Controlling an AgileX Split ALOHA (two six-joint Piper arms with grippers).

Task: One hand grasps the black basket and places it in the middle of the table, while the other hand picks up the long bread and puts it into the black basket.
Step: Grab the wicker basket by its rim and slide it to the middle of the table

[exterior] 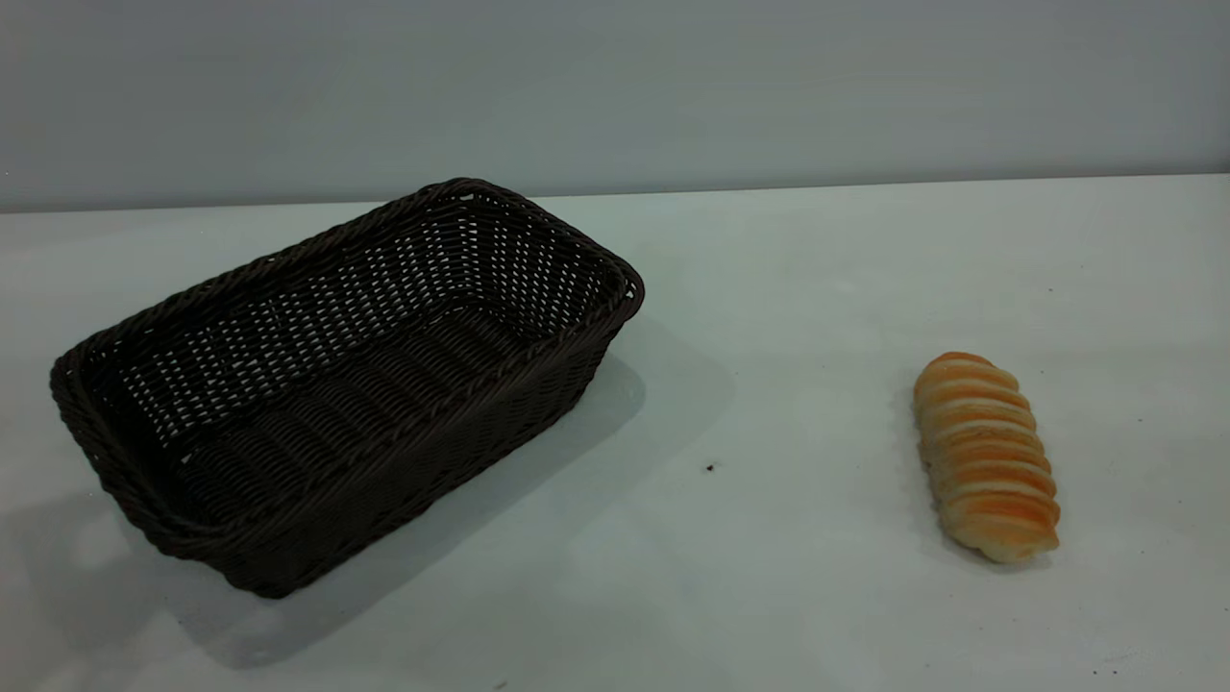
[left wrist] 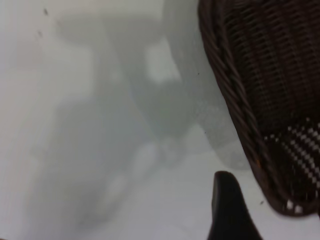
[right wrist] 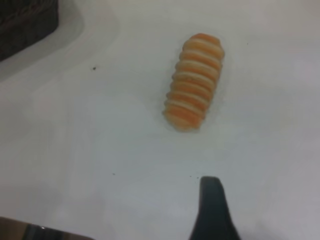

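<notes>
A plain grey-blue wall (exterior: 615, 86) rose directly behind the table (exterior: 817, 288), meeting its far edge in one straight line. The tabletop was white and evenly lit, with soft shadows on it and a small dark speck (exterior: 710, 467) near its middle.

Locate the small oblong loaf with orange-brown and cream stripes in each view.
Exterior view: the small oblong striped loaf lies on the white tabletop, right of centre, well apart from the dark woven wicker basket at left.
Left wrist view: not in it; only the basket's rim and table show.
Right wrist view: upper middle, beyond a dark fingertip.
Shared landmark: the basket, in all three.
</notes>
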